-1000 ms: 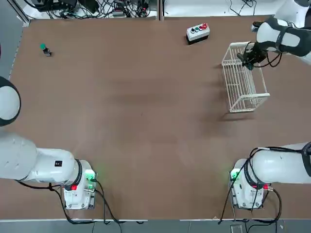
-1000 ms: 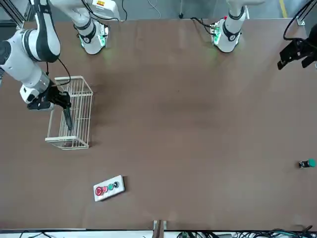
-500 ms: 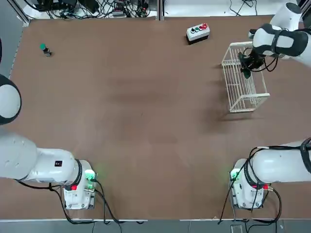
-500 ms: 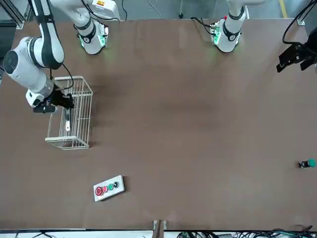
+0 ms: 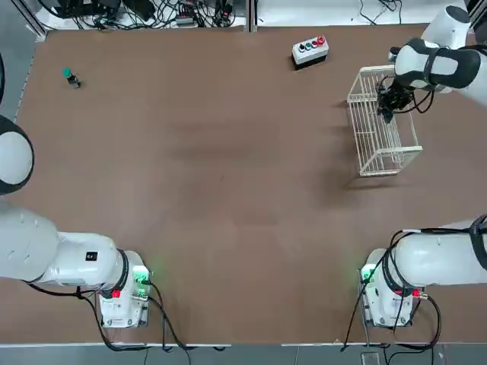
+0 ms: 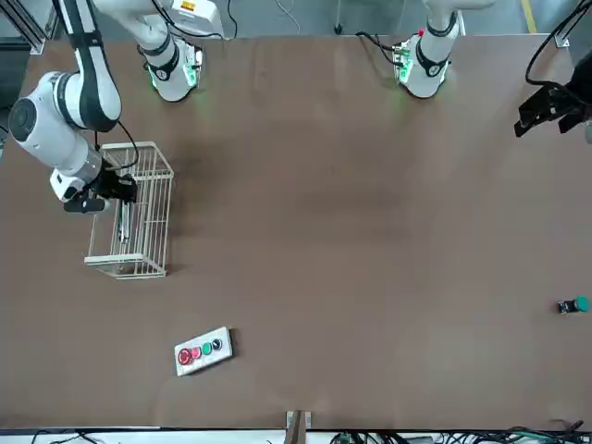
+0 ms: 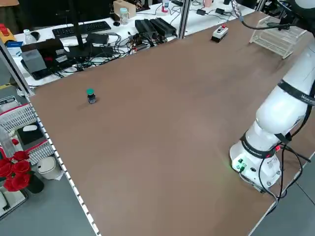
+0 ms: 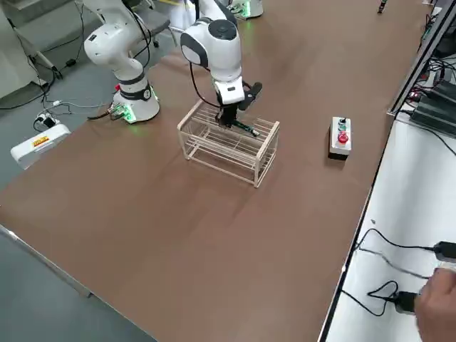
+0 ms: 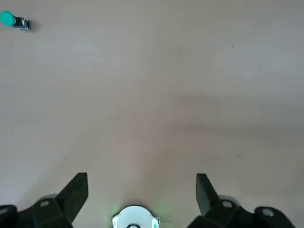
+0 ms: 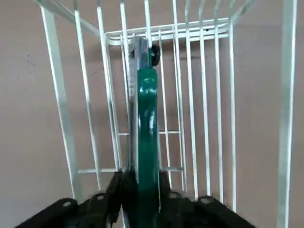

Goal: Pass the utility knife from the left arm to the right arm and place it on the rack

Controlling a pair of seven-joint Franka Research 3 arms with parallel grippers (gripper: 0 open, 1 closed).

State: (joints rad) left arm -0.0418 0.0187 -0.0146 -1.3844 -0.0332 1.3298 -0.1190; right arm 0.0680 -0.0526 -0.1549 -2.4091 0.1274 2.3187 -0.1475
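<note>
Near edge: left arm base (image 5: 125, 293) and right arm base (image 5: 386, 293) stood at the table (image 5: 228, 190) border, cables trailing over it. Left gripper (image 9: 142, 175) hung over the left side, its fingers wide apart with nothing between them. Broad open tabletop lay between the arms, reaching from the bases toward the far edge. Farther out on the right side, right gripper (image 10: 141, 178) was over the wire rack (image 5: 388, 161), clamped on the green utility knife (image 10: 147, 128). Knife hung down into the rack; contact with its wires: cannot tell.

Versus one second earlier: right gripper had shifted slightly, and the knife, slanted before in the front view, looked nearly upright there. Rack had not moved.

Counts: two arms, one knife, one rack; toward the far edge, one button box (image 5: 310, 50) and one green-capped bottle (image 5: 72, 77); beyond that edge, one visible person's hand (image 8: 437, 305).
</note>
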